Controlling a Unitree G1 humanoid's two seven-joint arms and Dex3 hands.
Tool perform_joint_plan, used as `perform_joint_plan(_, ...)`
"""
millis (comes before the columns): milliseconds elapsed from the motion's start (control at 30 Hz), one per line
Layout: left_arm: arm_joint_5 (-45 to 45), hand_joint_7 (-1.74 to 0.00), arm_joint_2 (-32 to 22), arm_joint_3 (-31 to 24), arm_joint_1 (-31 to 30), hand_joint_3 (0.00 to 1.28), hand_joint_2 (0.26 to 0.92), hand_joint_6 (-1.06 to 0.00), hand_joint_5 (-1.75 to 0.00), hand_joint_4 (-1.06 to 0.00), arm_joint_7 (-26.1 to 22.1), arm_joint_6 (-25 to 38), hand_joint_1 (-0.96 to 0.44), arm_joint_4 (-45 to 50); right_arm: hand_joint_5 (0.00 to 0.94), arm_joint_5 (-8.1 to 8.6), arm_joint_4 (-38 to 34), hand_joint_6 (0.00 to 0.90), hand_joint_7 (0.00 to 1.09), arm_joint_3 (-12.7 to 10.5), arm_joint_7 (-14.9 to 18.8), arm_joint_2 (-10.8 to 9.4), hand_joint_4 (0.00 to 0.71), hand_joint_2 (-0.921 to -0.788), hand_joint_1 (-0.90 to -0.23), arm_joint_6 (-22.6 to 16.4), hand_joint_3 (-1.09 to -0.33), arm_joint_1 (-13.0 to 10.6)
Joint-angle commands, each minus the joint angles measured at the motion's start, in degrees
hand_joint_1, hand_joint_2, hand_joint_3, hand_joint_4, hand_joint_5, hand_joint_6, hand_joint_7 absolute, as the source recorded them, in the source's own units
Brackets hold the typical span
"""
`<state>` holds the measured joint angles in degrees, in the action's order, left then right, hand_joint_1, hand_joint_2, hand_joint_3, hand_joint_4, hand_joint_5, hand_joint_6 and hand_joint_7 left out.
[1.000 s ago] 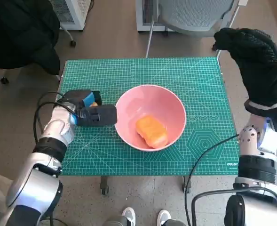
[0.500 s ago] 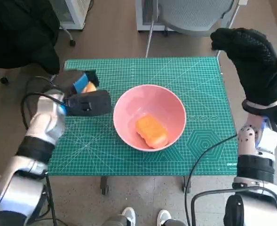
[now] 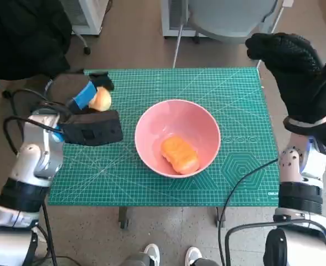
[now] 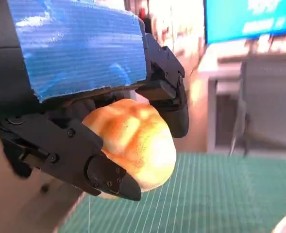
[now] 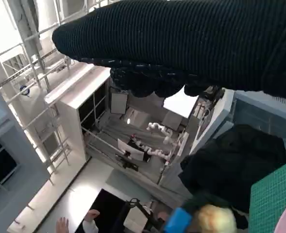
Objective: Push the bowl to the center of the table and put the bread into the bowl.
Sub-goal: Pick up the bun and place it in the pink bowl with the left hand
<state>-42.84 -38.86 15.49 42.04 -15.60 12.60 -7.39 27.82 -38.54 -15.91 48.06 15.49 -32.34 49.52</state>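
The pink bowl [image 3: 177, 137] sits about in the middle of the green mat [image 3: 237, 100] that covers the counter, so the pushing part of the task looks done. One piece of orange bread [image 3: 179, 154] already lies inside the bowl, toward its near side. A second, paler bread roll [image 3: 100, 100] is held by the left hand [image 3: 88, 113], lifted above the far left corner of the mat and to the left of the bowl, not touching it. What seems left is to carry this roll across over the bowl and let it go. The right hand [image 3: 298, 69] is raised well above the right edge of the counter with nothing in it; its fingers look loosely curled together in the head view, though how far they close is hard to judge. The head view gives the whole layout: bowl, both breads and both hands in relation to the mat. The left wrist view shows what the head view cannot, the grip itself: black fingers [image 4: 109, 177] wrap the roll [image 4: 133, 141] from both sides under the blue tape [image 4: 79, 43], with a sliver of the bowl's rim in the picture's corner. The right wrist view shows mostly the glove [image 5: 191, 43] and the room beyond, with the roll [image 5: 215, 218] small and blurred in the distance.
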Motion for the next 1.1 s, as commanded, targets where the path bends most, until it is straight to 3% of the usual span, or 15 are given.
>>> perform_joint_plan(33, -0.9, -1.06, -0.3, -1.0, -1.1, 0.04, 0.916, -0.68, -1.18, -0.72, -1.1, -0.2, 0.0, 6.1, 0.003, -0.12, -1.0, 0.292, 0.0, 0.1, 0.6, -0.2, 0.237, -0.921, -0.748, 0.6, -0.737, 0.5)
perform_joint_plan(400, -1.2, -1.07, 3.4, 0.7, 0.4, 0.0, 0.899, -0.75, -1.0, -0.81, 1.6, -6.5, 0.0, 9.4, 0.001, 0.22, -1.2, 0.292, 0.0, 0.2, 1.0, -0.5, 0.237, -0.921, -0.771, 1.0, -0.714, 1.0)
perform_joint_plan(733, -2.7, -0.84, 10.1, 4.9, 4.8, 0.02, 0.891, -0.8, -1.19, -0.79, 3.9, -11.8, 0.0, 2.7, 0.002, 0.23, -1.5, 0.295, 0.0, 0.0, 1.4, -0.3, 0.24, -0.921, -0.773, 1.1, -0.705, 1.0)
perform_joint_plan(900, -2.2, -1.05, 12.3, 6.2, 6.9, 0.01, 0.905, -0.72, -1.08, -0.79, 3.6, -14.8, 0.0, -0.6, 0.001, 0.32, -1.3, 0.295, 0.0, -0.3, 1.6, -0.1, 0.239, -0.921, -0.766, 1.0, -0.706, 0.7)
perform_joint_plan(1100, -1.9, -1.14, 14.9, 7.5, 8.6, 0.02, 0.918, -0.66, -1.07, -0.77, 2.9, -16.5, 0.0, -4.0, 0.001, 0.55, -0.7, 0.296, 0.0, -0.7, 1.9, 0.3, 0.24, -0.921, -0.754, 1.0, -0.705, 0.2)
